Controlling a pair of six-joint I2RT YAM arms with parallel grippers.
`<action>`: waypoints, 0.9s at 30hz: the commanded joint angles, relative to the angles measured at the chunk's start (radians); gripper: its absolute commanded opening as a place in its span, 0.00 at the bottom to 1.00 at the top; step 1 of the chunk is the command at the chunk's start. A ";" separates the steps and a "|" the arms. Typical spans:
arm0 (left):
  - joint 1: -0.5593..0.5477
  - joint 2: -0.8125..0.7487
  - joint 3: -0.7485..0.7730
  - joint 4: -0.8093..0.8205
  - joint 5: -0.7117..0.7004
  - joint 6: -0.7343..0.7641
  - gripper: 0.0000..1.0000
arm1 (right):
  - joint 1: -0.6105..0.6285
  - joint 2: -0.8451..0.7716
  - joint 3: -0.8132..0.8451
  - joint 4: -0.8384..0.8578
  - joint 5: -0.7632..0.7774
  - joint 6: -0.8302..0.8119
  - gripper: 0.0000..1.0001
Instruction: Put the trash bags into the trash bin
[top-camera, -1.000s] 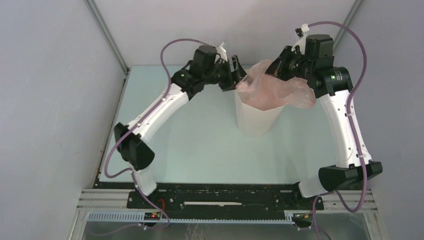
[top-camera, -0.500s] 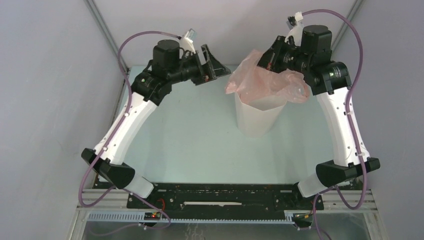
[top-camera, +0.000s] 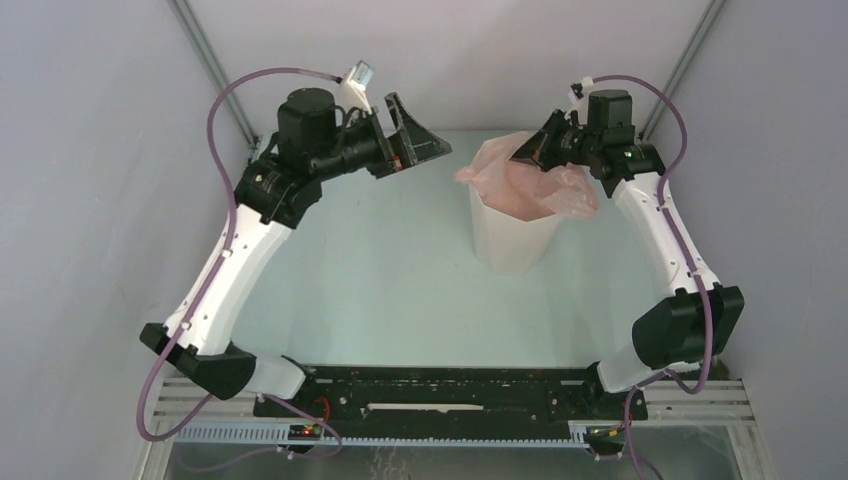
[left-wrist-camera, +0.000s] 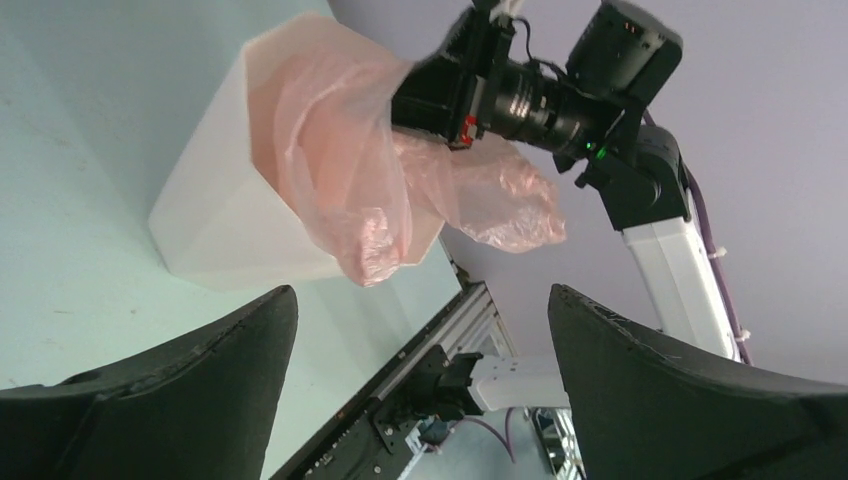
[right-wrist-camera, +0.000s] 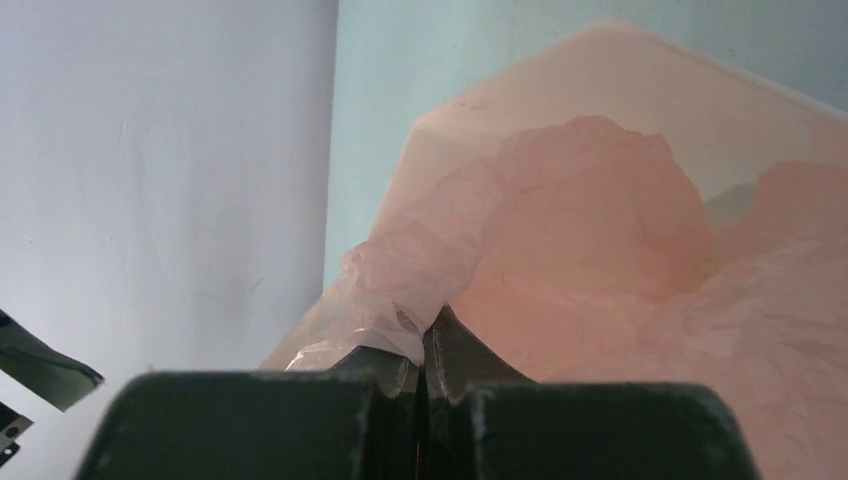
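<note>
The white faceted trash bin (top-camera: 512, 238) stands upright right of the table's middle. A pale-pink trash bag (top-camera: 528, 182) fills its mouth and hangs over the rim on both sides. My right gripper (top-camera: 528, 150) hovers at the bin's far right rim, shut on a pinch of the bag (right-wrist-camera: 400, 300). In the right wrist view the film bunches at the fingertips (right-wrist-camera: 445, 340) above the bin's opening (right-wrist-camera: 700, 110). My left gripper (top-camera: 420, 135) is open and empty, raised well left of the bin (left-wrist-camera: 215, 215). The left wrist view shows the bag (left-wrist-camera: 340, 170) draped over the rim.
Grey walls close in the pale green table (top-camera: 380, 280) on the left, back and right. A black rail (top-camera: 440, 395) runs along the near edge between the two arm bases.
My left gripper opened the rest of the way and drew back up and to the left. The right gripper kept its hold and lowered toward the bin, and the bag settled lower on it.
</note>
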 joint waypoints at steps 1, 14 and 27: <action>-0.065 0.058 -0.007 0.007 0.015 -0.040 1.00 | 0.017 0.002 0.038 0.076 -0.032 0.011 0.00; -0.122 0.249 0.097 -0.026 0.076 -0.147 0.73 | 0.058 -0.020 0.096 -0.037 0.054 -0.114 0.00; -0.049 0.260 0.131 -0.070 -0.014 -0.025 0.10 | 0.174 -0.086 0.379 -0.576 0.364 -0.413 0.74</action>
